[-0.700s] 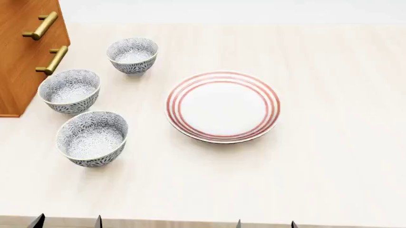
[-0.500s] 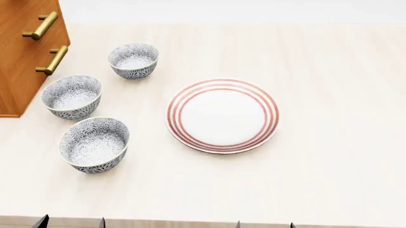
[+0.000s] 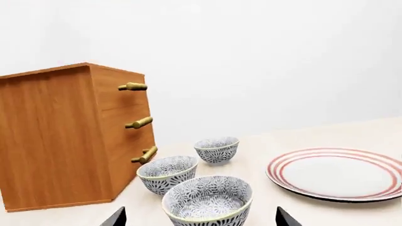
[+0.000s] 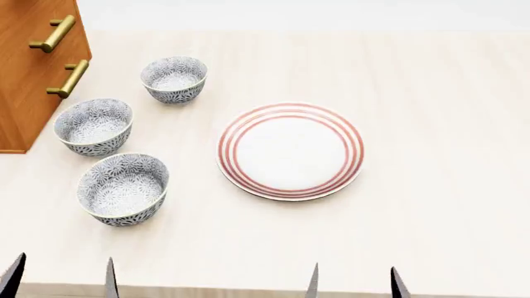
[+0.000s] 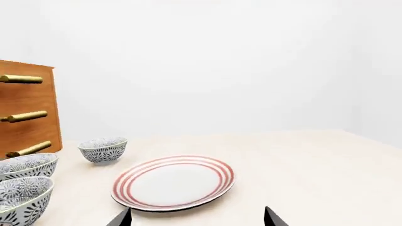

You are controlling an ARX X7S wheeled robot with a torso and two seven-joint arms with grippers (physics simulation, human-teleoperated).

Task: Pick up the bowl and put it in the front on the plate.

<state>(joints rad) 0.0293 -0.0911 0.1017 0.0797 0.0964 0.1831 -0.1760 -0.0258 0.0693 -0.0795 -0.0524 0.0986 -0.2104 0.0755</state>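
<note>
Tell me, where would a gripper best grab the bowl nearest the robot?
Probably by the rim: one finger inside, one outside, coming straight down. The front bowl stands upright with its mouth open, and its wall is thin. The left gripper, jaws open, is nearest. The near or plate-side rim is safest, since the middle bowl sits close behind.

Both pairs of dark fingertips now reach further up from the near edge of the head view — the left gripper (image 4: 62, 278) below the bowl (image 4: 123, 188), the right gripper (image 4: 354, 282) below the plate (image 4: 291, 151). Each pair of jaws stands wide apart. Compared with the earliest picture, bowls and plate sit slightly lower in the head view.
</note>
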